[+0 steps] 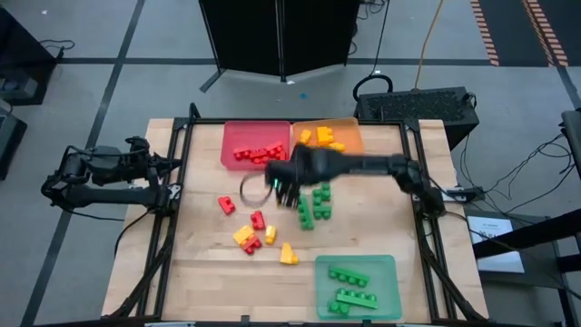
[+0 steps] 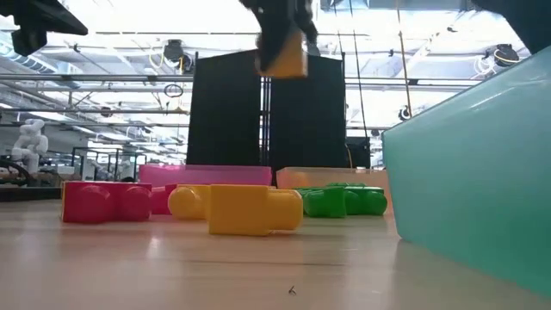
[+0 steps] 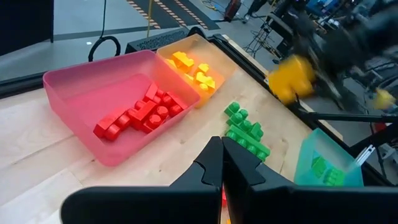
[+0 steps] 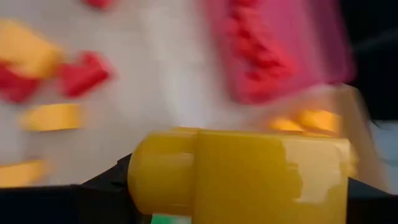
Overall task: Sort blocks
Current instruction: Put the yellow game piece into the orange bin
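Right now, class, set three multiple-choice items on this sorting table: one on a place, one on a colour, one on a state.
1. Where is the green tray?
A. near right corner
B. far left corner
C. off the table

2. What colour is the brick in the right pincer?
A. red
B. green
C. yellow

3. How is the left pincer?
A. shut, empty
B. wide open
C. holding a brick

Answers: 1 A, the high view shows it there. 2 C, the right wrist view shows yellow. 3 A, its fingers meet on nothing.
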